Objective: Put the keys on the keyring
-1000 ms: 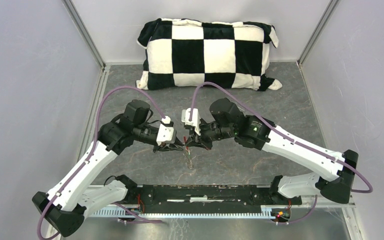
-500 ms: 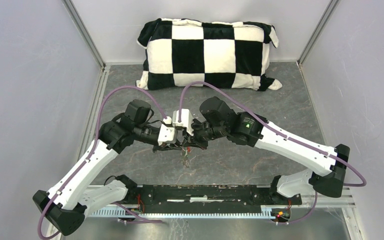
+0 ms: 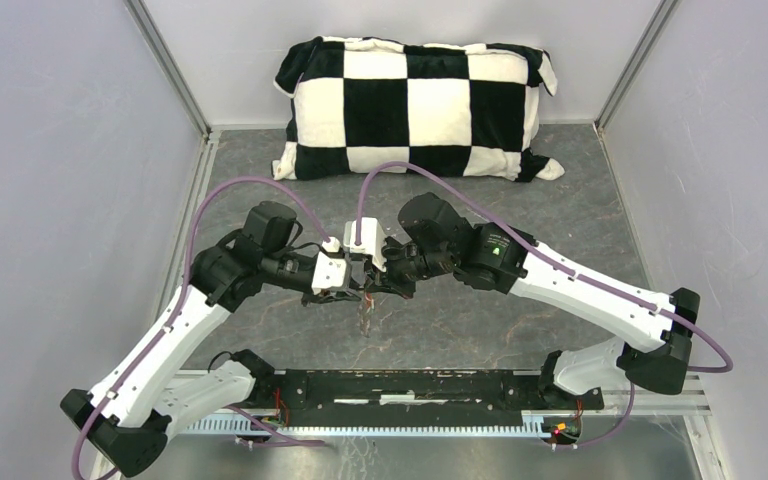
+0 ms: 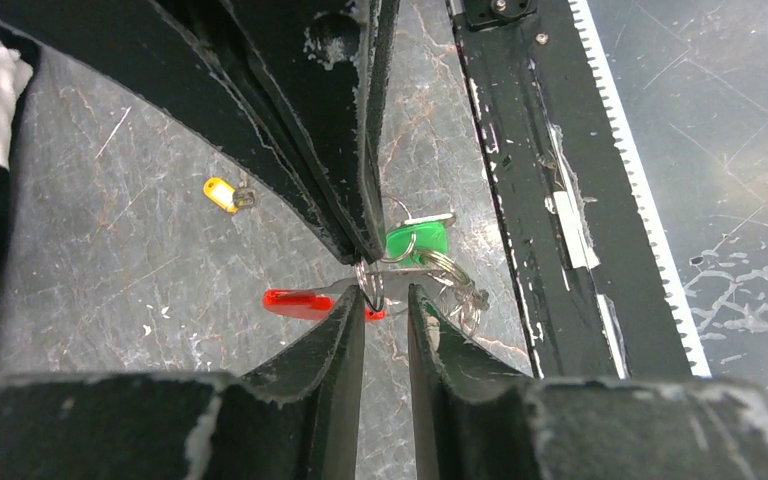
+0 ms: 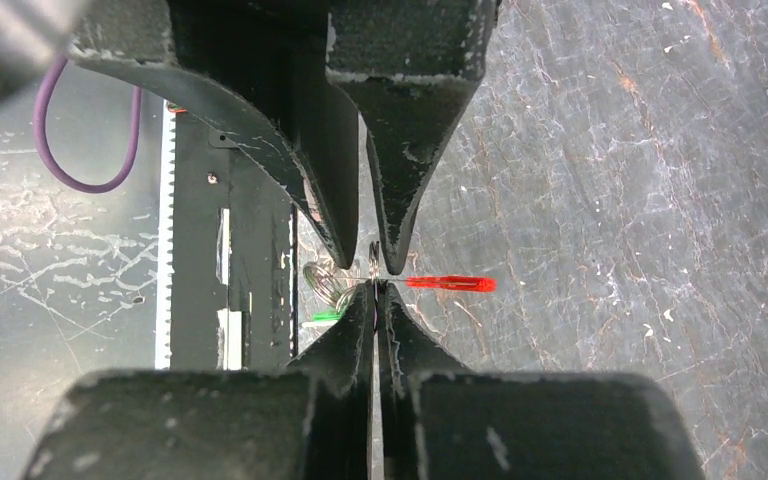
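My right gripper (image 5: 375,287) is shut on the keyring's thin silver ring (image 4: 369,284) and holds it above the table. The red tag (image 5: 450,284) sticks out sideways from it. The green-headed key (image 4: 415,242) hangs close against the ring's loops and chain links (image 4: 457,290). My left gripper (image 4: 387,293) faces the right one tip to tip, jaws a little apart, with the ring's wire in the gap beside one finger (image 4: 352,305). The yellow-headed key (image 4: 221,193) lies alone on the table. In the top view both grippers meet at mid-table (image 3: 365,287).
A black-and-white checked pillow (image 3: 415,105) lies at the back of the grey table. A black rail (image 3: 430,385) runs along the near edge between the arm bases. White walls close in left and right.
The right arm moved slightly left, bringing the keyring closer to the left gripper. The left arm then drew back slightly to the left. The hanging bundle moved left with them.
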Robot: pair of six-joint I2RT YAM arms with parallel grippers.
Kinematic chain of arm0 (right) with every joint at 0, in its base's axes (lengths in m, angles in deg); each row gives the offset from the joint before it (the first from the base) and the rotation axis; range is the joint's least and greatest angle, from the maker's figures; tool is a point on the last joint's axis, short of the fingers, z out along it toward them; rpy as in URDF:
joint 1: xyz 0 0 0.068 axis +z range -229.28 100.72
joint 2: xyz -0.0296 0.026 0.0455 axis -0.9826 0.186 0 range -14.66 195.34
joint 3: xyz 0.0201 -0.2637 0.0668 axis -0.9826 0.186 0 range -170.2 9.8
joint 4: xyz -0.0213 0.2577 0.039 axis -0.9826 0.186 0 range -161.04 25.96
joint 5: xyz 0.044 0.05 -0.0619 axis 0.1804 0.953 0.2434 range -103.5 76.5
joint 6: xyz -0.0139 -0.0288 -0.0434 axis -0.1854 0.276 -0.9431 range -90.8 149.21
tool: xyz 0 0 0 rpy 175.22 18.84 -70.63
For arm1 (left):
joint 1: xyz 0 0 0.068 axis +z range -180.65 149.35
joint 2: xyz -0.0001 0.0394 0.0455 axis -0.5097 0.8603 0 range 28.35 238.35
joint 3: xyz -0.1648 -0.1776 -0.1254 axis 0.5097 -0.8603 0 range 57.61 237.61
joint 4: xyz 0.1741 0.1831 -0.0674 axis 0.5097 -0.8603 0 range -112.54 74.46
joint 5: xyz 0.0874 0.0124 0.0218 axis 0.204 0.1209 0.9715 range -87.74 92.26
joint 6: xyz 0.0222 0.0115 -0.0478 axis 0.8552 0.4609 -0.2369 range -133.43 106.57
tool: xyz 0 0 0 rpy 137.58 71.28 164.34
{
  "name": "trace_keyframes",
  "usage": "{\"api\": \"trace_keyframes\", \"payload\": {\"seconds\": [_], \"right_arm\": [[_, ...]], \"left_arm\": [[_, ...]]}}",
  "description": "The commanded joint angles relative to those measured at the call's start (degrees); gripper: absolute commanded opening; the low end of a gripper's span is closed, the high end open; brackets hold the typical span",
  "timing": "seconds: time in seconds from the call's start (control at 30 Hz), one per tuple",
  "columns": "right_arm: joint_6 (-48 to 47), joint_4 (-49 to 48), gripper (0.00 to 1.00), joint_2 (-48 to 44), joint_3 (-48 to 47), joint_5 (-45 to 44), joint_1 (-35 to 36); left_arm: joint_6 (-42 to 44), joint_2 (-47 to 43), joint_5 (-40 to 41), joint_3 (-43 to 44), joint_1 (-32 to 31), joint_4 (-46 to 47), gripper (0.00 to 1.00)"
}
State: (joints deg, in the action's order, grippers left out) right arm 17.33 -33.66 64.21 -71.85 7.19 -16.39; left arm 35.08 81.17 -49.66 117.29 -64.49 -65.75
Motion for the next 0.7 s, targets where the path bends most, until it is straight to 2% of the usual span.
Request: {"api": "trace_keyframes", "payload": {"seconds": [0.0, 0.17, 0.57, 0.67], "right_arm": [[-0.51, -0.87, 0.01, 0.32, -2.73, -0.25, 0.36], [-0.38, -1.10, 0.01, 0.51, -2.56, -0.11, 0.43], [-0.25, -2.16, 0.01, -0.46, -1.12, -0.73, 0.56], [-0.16, -2.39, 0.01, -0.73, -0.52, -1.11, 0.56]], "left_arm": [[3.27, -0.75, 0.48, 3.56, -0.12, 0.82, 0.29], [3.01, -0.90, -0.20, 4.12, -0.08, 0.82, 0.38], [2.19, -2.46, 4.47, 2.68, -0.09, 0.83, 0.51], [0.18, -3.35, 5.09, 2.59, -0.06, 1.52, 0.52]]}}
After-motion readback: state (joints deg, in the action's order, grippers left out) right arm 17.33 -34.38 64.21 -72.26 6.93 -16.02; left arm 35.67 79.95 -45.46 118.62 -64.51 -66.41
